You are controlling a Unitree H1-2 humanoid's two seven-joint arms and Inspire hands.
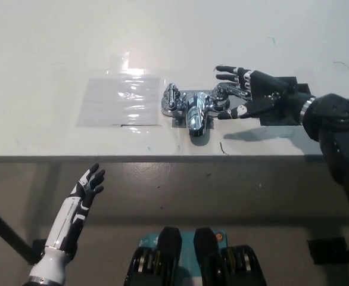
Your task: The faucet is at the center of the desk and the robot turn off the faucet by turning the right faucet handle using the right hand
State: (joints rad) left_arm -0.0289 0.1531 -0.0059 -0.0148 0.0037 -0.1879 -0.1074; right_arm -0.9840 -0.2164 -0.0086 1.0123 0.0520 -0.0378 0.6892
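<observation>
Faucet (196, 108) mid-desk, shiny chrome, rounded spout. Right hand (255, 92) just beside right faucet handle (222, 95), fingers spread wide around it, holding nothing. Left hand (88, 186) open, low off white desk (55, 53).

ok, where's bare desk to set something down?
Free: the desk left of the clear sheet, and the far strip behind the faucet. Crowded: right of the faucet, where the right hand is at the right handle above the dark patch.
</observation>
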